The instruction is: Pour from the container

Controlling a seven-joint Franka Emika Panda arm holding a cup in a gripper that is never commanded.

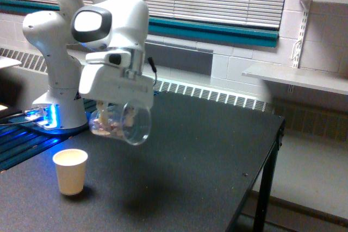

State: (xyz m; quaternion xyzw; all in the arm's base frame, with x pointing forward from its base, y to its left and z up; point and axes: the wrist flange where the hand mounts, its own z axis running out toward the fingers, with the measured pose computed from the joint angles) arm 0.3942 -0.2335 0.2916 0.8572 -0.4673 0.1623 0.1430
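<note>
Pinching the clear container [120, 123] tipped sideways, the pincer [114, 113] hangs at middle left above the paper cup [70, 171], likely for pouring.

The arm's white base column [57, 69] stands at the exterior view's left, and its upper links rise out of the top of the frame before coming back down to the wrist [111, 23]. The wrist points sideways, with the flat white hand block under it hanging in the air. The gripper [115, 117] is closed on the container [122, 124], which lies tipped on its side, its open mouth turned toward the exterior view's right.
</note>
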